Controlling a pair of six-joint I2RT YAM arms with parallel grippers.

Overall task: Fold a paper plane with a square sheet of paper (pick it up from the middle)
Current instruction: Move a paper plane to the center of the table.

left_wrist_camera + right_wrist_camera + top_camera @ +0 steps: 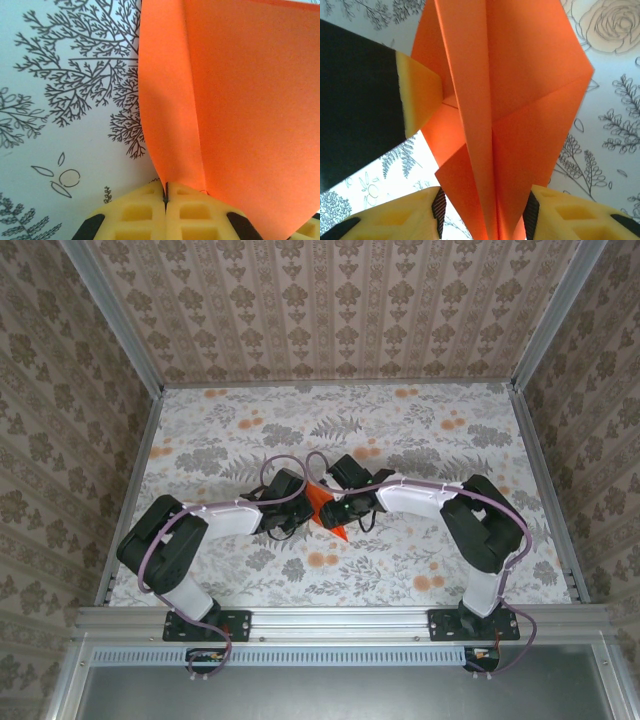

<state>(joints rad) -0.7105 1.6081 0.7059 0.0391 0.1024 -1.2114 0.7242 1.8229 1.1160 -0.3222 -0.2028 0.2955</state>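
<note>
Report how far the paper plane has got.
Done: the paper is creased into a pointed, layered shape. In hand: the left hand pinches it shut; the right hand straddles its centre fold, open. Left: probably the wing folds and setting it down.

The 2 arms, the left arm (225,515) and the right arm (420,495), are built alike: smooth white links between bulky black joint housings, each rising from a black base plate (203,626). A thin mauve cable (215,508) runs along each arm and curls in a loop near the wrist. The left gripper (166,199) and the right gripper (485,210) have soft yellow fingers (135,215) moulded with square recesses, edged with black ribbed strips (532,215).
</note>
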